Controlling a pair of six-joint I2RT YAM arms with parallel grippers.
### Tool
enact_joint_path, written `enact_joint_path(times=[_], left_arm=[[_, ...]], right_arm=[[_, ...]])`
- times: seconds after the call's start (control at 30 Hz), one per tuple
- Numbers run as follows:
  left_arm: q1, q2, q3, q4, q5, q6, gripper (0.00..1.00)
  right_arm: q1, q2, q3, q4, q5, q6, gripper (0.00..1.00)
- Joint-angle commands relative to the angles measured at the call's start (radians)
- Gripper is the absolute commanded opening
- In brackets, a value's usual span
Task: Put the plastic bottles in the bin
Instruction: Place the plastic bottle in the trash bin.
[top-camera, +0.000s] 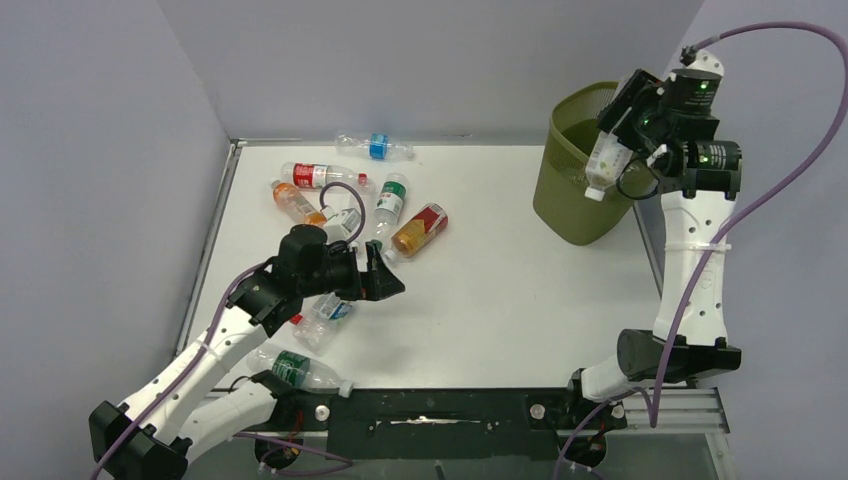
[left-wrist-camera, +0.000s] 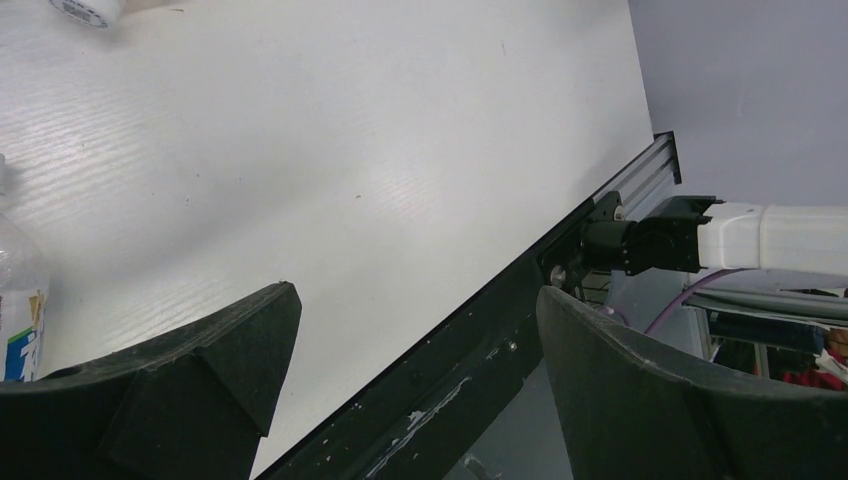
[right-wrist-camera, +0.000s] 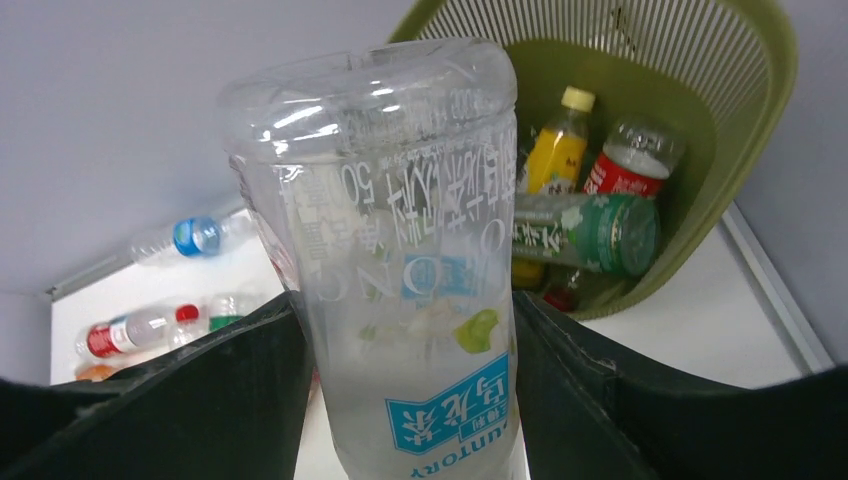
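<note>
My right gripper (top-camera: 617, 125) is shut on a clear plastic bottle (right-wrist-camera: 400, 250) with a blue label, which hangs cap down at the near rim of the olive-green mesh bin (top-camera: 570, 195). Inside the bin (right-wrist-camera: 770, 120) lie an orange bottle (right-wrist-camera: 557, 150), a red-labelled one (right-wrist-camera: 625, 170) and a green-labelled one (right-wrist-camera: 590, 232). Several bottles lie on the table's left half, among them a blue-labelled one (top-camera: 377, 147), a red-labelled one (top-camera: 318, 176) and a green-labelled one (top-camera: 391, 200). My left gripper (top-camera: 385, 275) stands open and empty well above the table, with a clear bottle (top-camera: 325, 315) under its arm.
Another green-labelled bottle (top-camera: 295, 368) lies by the table's front edge near the left arm's base. The black front rail (top-camera: 430, 410) borders the table. In the left wrist view a bottle (left-wrist-camera: 20, 310) shows at the left edge, beside the open gripper (left-wrist-camera: 417, 300).
</note>
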Motion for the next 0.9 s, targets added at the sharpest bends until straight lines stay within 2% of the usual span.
enact_joint_path(times=[0.0,0.2,0.33,0.47,0.67,0.87], left_arm=[[0.008,-0.008,0.022,0.020,0.002,0.021,0.90],[0.011,0.014,0.037,0.020,0.007,0.033,0.90],[0.011,0.027,0.046,0.013,0.004,0.040,0.90],[0.013,0.028,0.049,0.006,-0.006,0.048,0.90],[0.023,0.035,0.047,-0.007,-0.015,0.068,0.90],[0.038,0.059,0.050,-0.008,-0.003,0.086,0.90]], right_arm=[[-0.057,0.022,0.112,0.083,-0.090,-0.008,0.54],[-0.162,0.017,0.026,0.313,-0.165,0.061,0.55],[-0.183,0.003,-0.081,0.535,-0.159,0.107,0.55],[-0.185,0.049,-0.091,0.697,-0.134,0.134,0.55],[-0.185,0.138,-0.054,0.843,-0.075,0.121,0.56],[-0.178,0.185,-0.068,0.947,-0.012,0.033,0.58]])
